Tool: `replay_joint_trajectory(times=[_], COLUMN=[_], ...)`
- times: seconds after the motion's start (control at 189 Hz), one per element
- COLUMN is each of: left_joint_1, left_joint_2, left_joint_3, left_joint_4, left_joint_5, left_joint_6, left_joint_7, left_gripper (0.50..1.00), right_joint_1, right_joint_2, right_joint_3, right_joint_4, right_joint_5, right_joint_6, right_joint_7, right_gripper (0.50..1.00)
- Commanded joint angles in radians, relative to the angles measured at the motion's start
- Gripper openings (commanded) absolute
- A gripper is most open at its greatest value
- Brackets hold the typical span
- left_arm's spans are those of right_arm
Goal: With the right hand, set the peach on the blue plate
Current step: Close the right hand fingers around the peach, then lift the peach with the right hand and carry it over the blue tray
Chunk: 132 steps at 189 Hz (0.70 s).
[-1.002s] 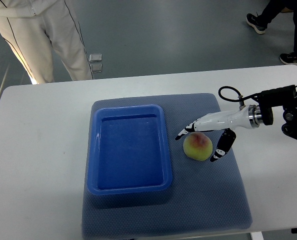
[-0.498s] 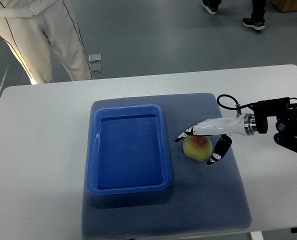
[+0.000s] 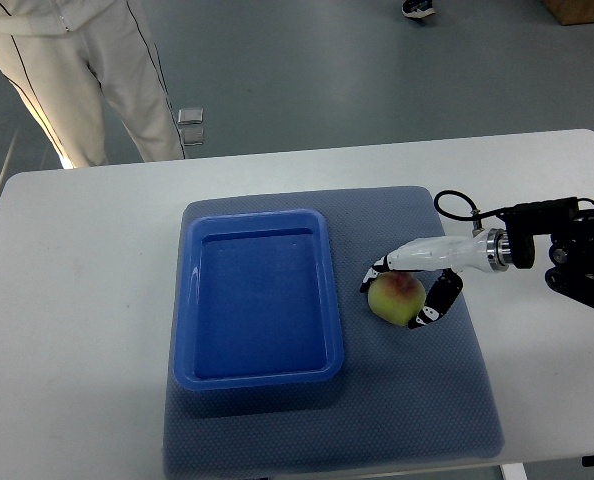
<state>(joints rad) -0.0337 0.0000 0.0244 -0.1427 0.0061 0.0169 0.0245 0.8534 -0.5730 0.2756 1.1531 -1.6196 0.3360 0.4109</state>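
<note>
The peach [image 3: 396, 297] is sitting on the grey mat [image 3: 427, 400], directly under the right hand [image 3: 405, 296], which is wrapping it: fingers [image 3: 376, 271] are lying over its far side and the thumb is pressing its near side. The hand is gripping the peach, though the peach is not yet lifted. The blue plate [image 3: 260, 375] is lying just beyond the fingertips, empty. The round fruit could be slipping out if the curled fingers are only touching its upper half, and it could roll across the mat on the table [image 3: 77, 300]. A low carry might clip the plate's raised rim. A person [image 3: 87, 70] is standing beyond the table.
</note>
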Motion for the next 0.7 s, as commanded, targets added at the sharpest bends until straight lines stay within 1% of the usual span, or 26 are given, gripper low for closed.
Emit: replay_joint_trajectory(times=[0.0, 0.18, 0.334, 0.472, 0.599, 0.695], left_joint_1=[0.0, 0.0, 0.0, 0.0, 0.0, 0.0], left_joint_2=[0.0, 0.0, 0.0, 0.0, 0.0, 0.0], left_joint_3=[0.0, 0.0, 0.0, 0.0, 0.0, 0.0], left_joint_4=[0.0, 0.0, 0.0, 0.002, 0.002, 0.002], left_joint_5=[0.0, 0.0, 0.0, 0.0, 0.0, 0.0], left_joint_6=[0.0, 0.0, 0.0, 0.0, 0.0, 0.0], left_joint_7=[0.0, 0.0, 0.0, 0.0, 0.0, 0.0], left_gripper=[1.0, 1.0, 1.0, 1.0, 1.0, 1.0], right_joint_1=[0.016, 0.099, 0.168, 0.243, 0.268, 0.26], right_joint_2=[-0.007, -0.013, 0.018, 0.147, 0.304, 0.42], right_joint_3=[0.01, 0.01, 0.01, 0.0, -0.001, -0.003], right_joint_4=[0.004, 0.005, 0.002, -0.053, -0.164, -0.251], right_joint_5=[0.009, 0.014, 0.012, 0.014, 0.009, 0.007], right_joint_6=[0.005, 0.012, 0.031, 0.035, 0.04, 0.032], right_joint_7=[0.0, 0.0, -0.006, -0.012, -0.012, -0.012], right_gripper=[0.76, 0.76, 0.762, 0.766, 0.768, 0.772])
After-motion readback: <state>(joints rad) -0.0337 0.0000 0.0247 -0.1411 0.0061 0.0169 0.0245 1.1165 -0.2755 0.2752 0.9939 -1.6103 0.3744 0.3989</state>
